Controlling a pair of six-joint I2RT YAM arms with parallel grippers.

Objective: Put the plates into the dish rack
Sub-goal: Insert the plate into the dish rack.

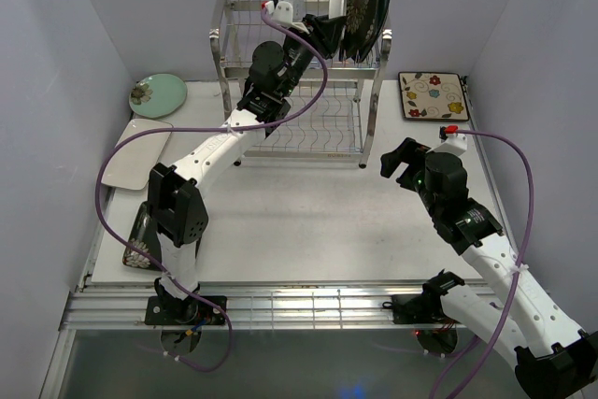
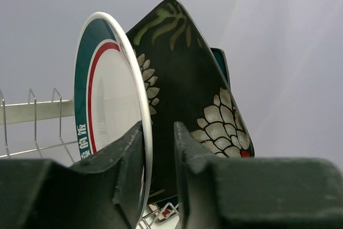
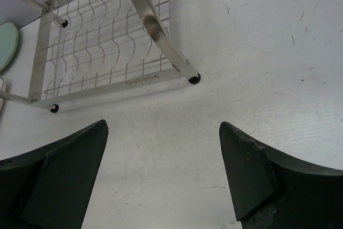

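Upper centre, atop dish rack [image 1: 327, 133]: teal-rimmed plate [image 2: 110, 95] upright in slot, wires likely propping it beside dark floral plate [image 2: 187, 79]; left gripper [image 2: 159, 132] straddles rim, jaws slightly apart. Right gripper [image 3: 163, 148] mid-right, wide apart, empty.

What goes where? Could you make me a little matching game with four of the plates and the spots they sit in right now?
Plates
1. round teal-rimmed plate
2. pale green plate
3. cream flowered plate
4. white rectangular plate

Places
A. lying on the table, right of the dish rack
B. standing on edge in the rack's top tier
C. lying left of the rack, at the back of the table
D. lying along the table's left edge, nearer the front

Pairs: 1-B, 2-C, 3-A, 4-D
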